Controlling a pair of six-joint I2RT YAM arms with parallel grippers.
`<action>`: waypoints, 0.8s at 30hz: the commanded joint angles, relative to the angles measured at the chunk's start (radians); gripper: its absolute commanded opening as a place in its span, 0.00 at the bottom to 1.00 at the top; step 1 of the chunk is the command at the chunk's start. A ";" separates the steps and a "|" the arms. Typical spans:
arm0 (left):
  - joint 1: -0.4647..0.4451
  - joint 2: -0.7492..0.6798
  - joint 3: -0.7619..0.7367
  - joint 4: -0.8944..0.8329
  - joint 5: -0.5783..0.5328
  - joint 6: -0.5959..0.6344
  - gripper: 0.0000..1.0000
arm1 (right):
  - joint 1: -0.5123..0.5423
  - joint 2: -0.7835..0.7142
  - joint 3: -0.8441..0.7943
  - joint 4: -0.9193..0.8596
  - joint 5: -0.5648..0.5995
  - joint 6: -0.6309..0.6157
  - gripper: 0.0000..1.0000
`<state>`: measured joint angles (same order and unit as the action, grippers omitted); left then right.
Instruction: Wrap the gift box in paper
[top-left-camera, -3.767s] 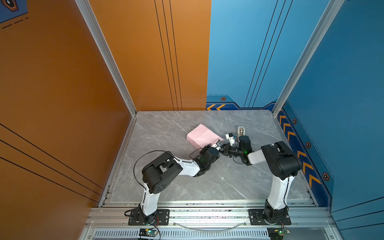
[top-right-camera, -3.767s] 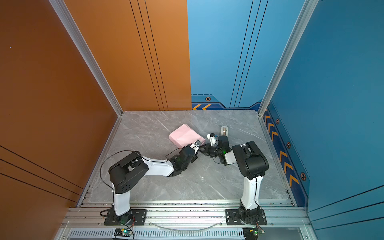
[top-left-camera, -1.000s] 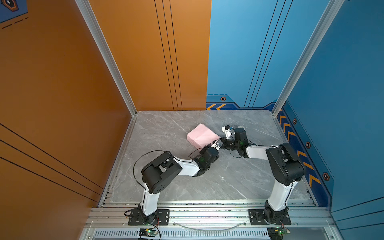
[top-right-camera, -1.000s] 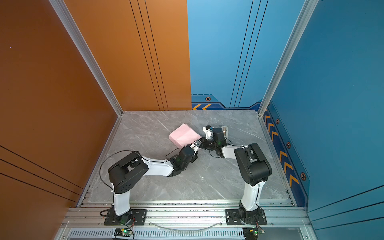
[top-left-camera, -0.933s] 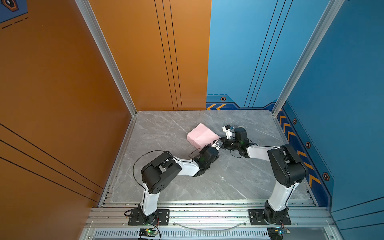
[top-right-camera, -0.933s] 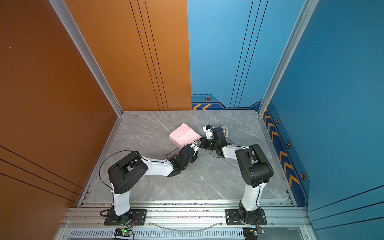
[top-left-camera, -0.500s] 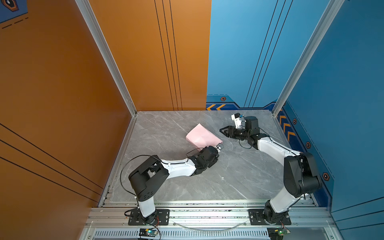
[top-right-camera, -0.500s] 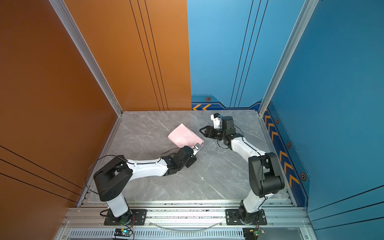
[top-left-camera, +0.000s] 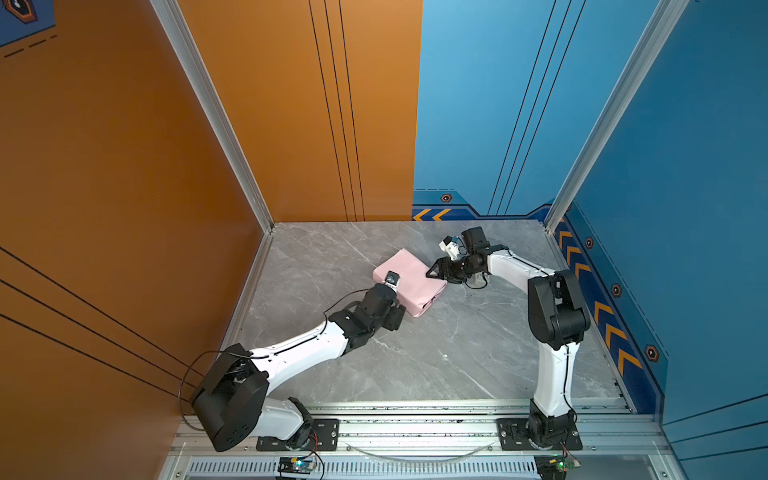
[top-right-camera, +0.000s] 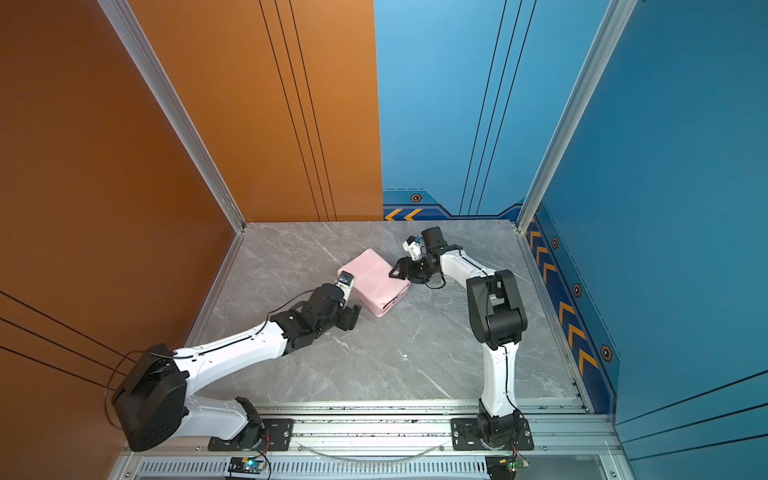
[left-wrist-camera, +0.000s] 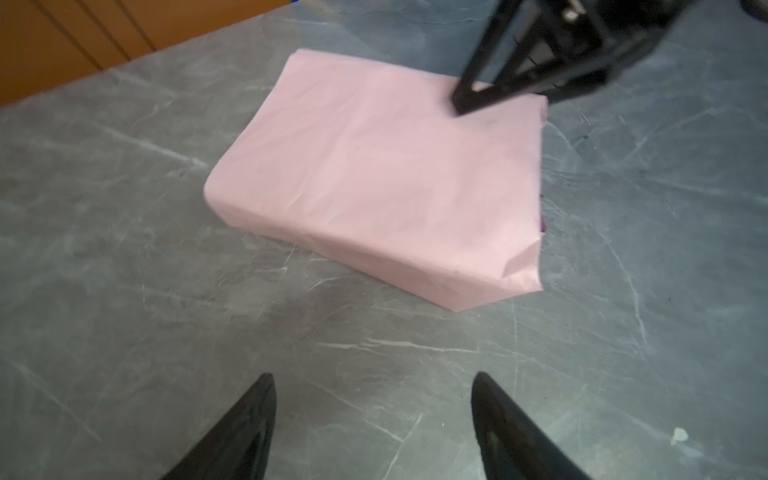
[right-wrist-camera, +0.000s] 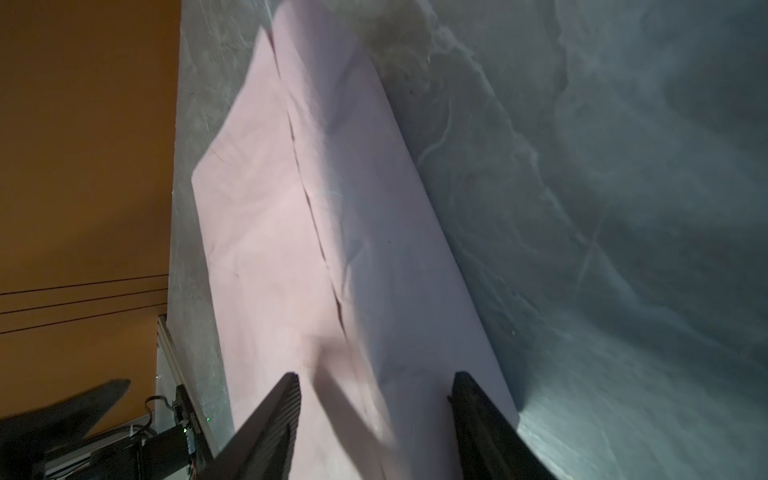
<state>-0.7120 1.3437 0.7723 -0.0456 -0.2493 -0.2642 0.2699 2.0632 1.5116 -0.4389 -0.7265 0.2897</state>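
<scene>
Two robot arms, the left arm (top-left-camera: 299, 353) and the right arm (top-left-camera: 555, 365), reach over one grey marbled table (left-wrist-camera: 124, 291). Nearest, the left claw (left-wrist-camera: 372, 378) hangs over bare stone with its two fingers spread apart, gripping nothing. One small white scrap (left-wrist-camera: 679, 435) lies off to its side. Just ahead of its tips and clear of them sits a single parcel: the paper (left-wrist-camera: 374, 174), pale pink face outward, is folded around the gift box, which is almost fully hidden inside. One overlapping seam (right-wrist-camera: 316, 216) runs along the parcel's side, and a purple sliver (left-wrist-camera: 543, 224) shows at one end. Farther on, the right claw (right-wrist-camera: 374, 376) is over the parcel's far corner. Its two fingers are also parted, with pink paper below and between them, and they close on nothing. One fingertip (left-wrist-camera: 463, 97) is at the paper's top; whether it touches cannot be told.
</scene>
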 joint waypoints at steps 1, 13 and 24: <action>0.055 -0.040 -0.063 0.005 0.107 -0.249 0.76 | 0.009 -0.023 -0.017 -0.063 -0.074 0.043 0.60; 0.215 0.045 -0.122 0.270 0.332 -0.475 0.80 | -0.003 -0.206 -0.138 -0.090 -0.011 0.144 0.66; 0.231 0.264 0.005 0.394 0.459 -0.529 0.78 | 0.045 0.032 0.103 -0.237 -0.018 0.047 0.65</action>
<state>-0.4850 1.5826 0.7326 0.3027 0.1551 -0.7727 0.2966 2.0331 1.5757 -0.6029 -0.7467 0.3695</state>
